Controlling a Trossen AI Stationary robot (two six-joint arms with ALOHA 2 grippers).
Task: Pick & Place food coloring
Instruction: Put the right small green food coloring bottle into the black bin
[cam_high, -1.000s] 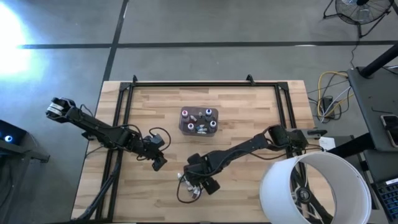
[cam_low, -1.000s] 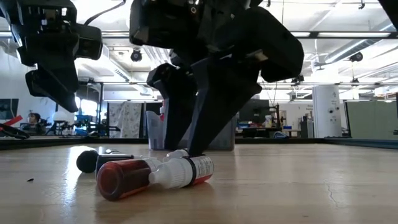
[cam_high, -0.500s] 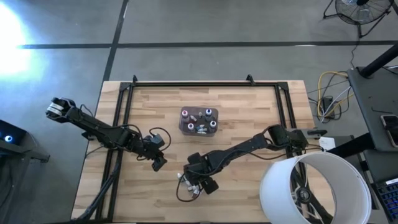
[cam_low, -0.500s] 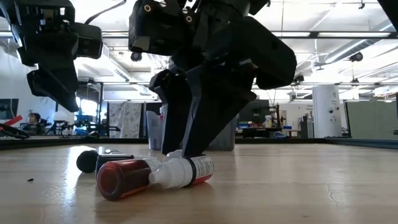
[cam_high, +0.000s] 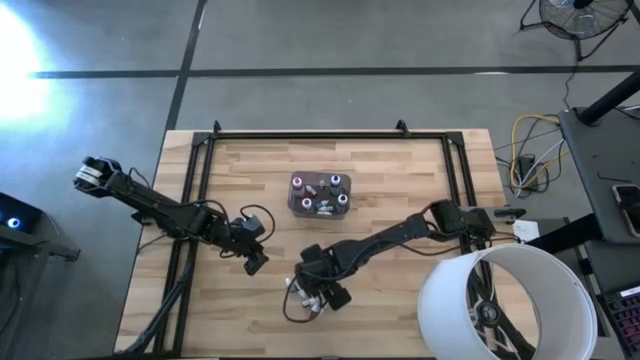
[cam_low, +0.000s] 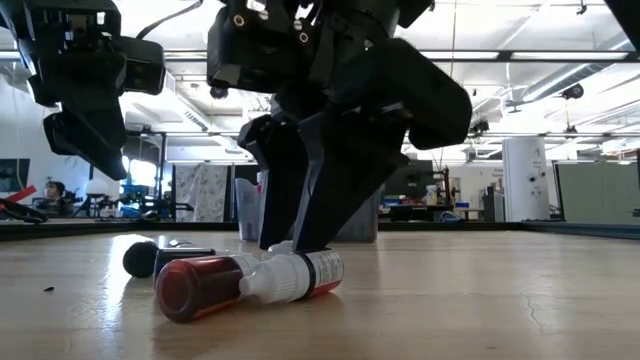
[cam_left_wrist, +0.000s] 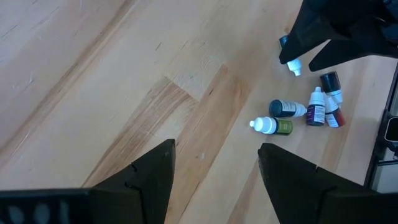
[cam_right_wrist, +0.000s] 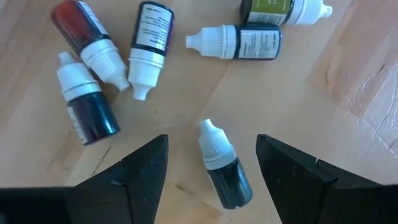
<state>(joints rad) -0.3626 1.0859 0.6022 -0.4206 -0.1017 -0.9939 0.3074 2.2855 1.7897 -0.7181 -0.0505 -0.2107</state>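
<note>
- Hovering low over a loose cluster of food coloring bottles (cam_right_wrist: 149, 43) near the table's (cam_high: 400, 170) front edge, the right gripper (cam_right_wrist: 211, 163) has its fingers spread wide, straddling one dark bottle (cam_right_wrist: 222, 168) lying flat, probably lined up to pinch it.
- Several bottles already stand in the grey tub (cam_high: 320, 194) at mid-table, the likely drop-off.
- The left gripper (cam_left_wrist: 214, 165) waits nearby over bare wood, fingers apart and empty.
- From table level the right arm hides most of the cluster; whether the fingertips touch wood cannot be told.

Food coloring bottles (cam_right_wrist: 149, 56) lying scattered
</note>
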